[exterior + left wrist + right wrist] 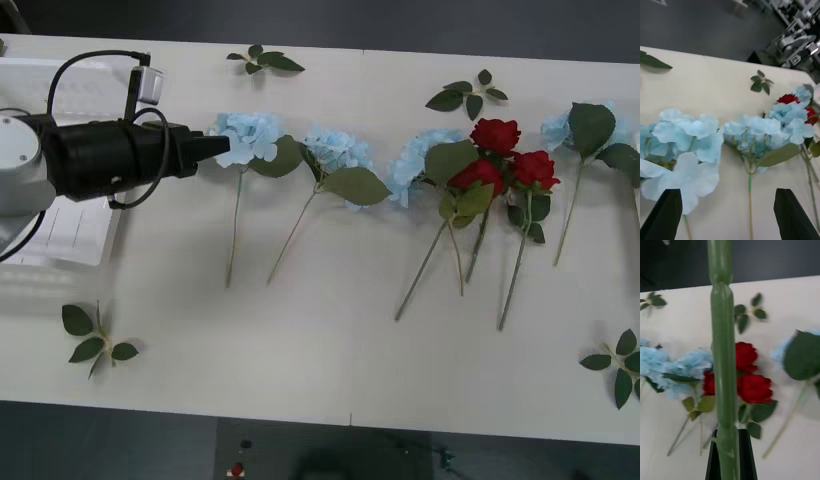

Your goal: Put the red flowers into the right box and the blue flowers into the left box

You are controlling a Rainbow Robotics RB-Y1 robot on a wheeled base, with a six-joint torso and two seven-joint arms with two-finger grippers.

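Front view: I am bringing the left tool [215, 146] in from 9 o'clock, its tip at the leftmost of the blue flowers [247, 136]. The left box [60, 215] is lying under my arm at the counter's [320, 350] 9 o'clock edge. More blue heads are running toward 3 o'clock, and the red flowers [497, 135] are clustering at about 2 o'clock, stems crossing. Leaf sprigs [95, 335] are lying loose at the corners, clear of my path.

Right wrist view: the right tool [729, 450] is clamping a thick green stem [722, 352] that is rising straight up, with the roses [754, 388] on the counter beyond. I judge this is a flower in transit.

Left wrist view: the left tool's fingers [666, 213] are standing apart, empty, straddling the gap between two blue heads [688, 150]. I judge the blue pick is in hand; next I need to centre on one stem and close. The neighbouring head is crowding it, so I risk catching both.
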